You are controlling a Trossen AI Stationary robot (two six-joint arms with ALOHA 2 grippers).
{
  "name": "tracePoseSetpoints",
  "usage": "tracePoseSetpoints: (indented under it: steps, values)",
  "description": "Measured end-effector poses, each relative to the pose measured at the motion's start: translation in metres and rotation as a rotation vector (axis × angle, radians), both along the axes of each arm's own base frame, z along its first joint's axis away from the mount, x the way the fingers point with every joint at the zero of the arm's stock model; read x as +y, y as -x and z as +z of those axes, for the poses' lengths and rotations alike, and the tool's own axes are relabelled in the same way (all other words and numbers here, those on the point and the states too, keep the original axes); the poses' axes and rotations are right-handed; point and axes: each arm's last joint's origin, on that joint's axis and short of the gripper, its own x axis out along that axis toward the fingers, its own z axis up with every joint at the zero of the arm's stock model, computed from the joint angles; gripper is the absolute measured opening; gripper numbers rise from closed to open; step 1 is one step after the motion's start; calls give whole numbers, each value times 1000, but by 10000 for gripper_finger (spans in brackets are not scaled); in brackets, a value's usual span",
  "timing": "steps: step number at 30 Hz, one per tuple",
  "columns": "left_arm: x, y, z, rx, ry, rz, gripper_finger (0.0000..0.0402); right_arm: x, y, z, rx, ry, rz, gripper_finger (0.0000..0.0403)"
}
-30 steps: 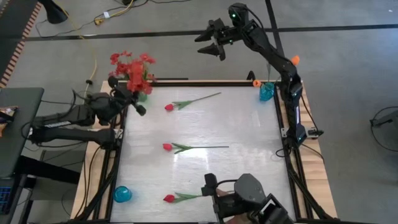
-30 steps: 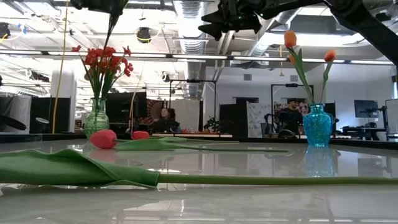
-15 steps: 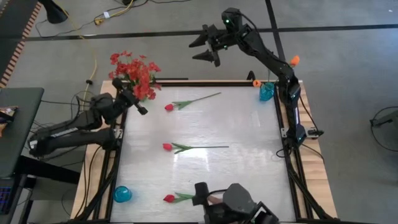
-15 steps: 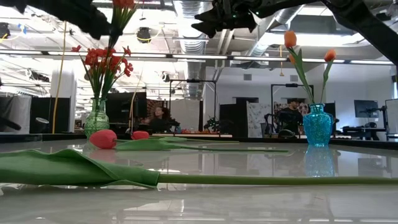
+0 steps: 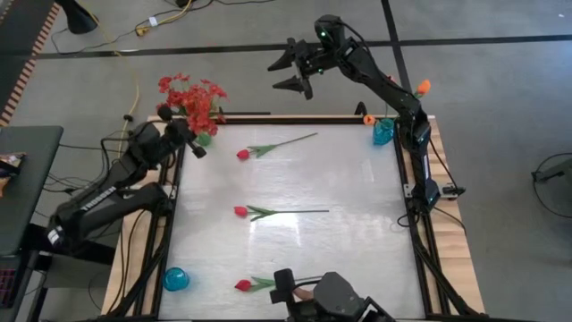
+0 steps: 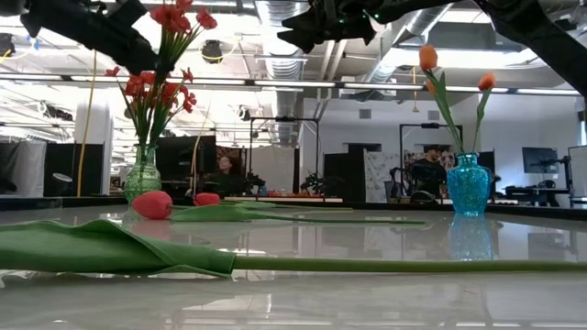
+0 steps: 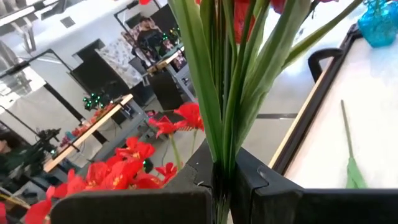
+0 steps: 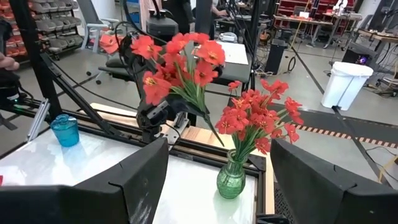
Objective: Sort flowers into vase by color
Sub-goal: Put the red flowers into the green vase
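Observation:
My left gripper [image 5: 183, 139] is at the table's far-left corner, shut on a red spray [image 8: 180, 59], whose blooms [image 6: 181, 16] stand above the green glass vase [image 8: 231, 177]. Another red spray [image 6: 151, 87] stands in that vase. My right gripper [image 5: 295, 72] hangs open, high beyond the far edge, touching nothing. Three pinkish-red tulips [image 5: 242, 154] [image 5: 239, 211] [image 5: 242, 285] lie flat on the table. Two orange tulips [image 6: 428, 57] stand in the blue vase [image 5: 383, 132] at the far-right corner. My left gripper pinches the held spray's bunched green stems [image 7: 222, 163] between its two fingers, below the blooms. It comes at them from the table's left. The spray stands nearly upright, lifted clear of the table. Its lower stem [image 8: 210, 132] slants toward the green vase's mouth; whether it is inside, I cannot tell.
A second blue vase [image 5: 175, 279] stands at the near-left corner. A dark raised rail [image 5: 268, 117] runs along the table's far edge. Free tabletop lies on the right half between the tulips and the blue vase. People sit in the room beyond.
My left gripper has come down toward the green vase with the spray. In the low view, the blooms were above the picture a second ago and now show. My right gripper has drifted slightly toward the left, still open.

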Motion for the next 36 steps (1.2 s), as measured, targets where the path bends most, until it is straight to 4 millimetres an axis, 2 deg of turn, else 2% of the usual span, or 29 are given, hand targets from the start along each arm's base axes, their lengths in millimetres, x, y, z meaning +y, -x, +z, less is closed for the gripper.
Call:
tracePoseSetpoints:
  steps: [14,22,29,36]
  values:
    - [10,7,0,-47,-15,-72,0,0,0,0,-4,7,1,308]
    - [16,6,-29,-62,-17,-45,0,0,0,0,-4,9,2,308]
    - [16,6,-25,-87,-67,-41,0,0,0,0,-7,17,6,308]
    - [18,7,-30,-91,2,38,0,0,0,1,-17,39,8,308]
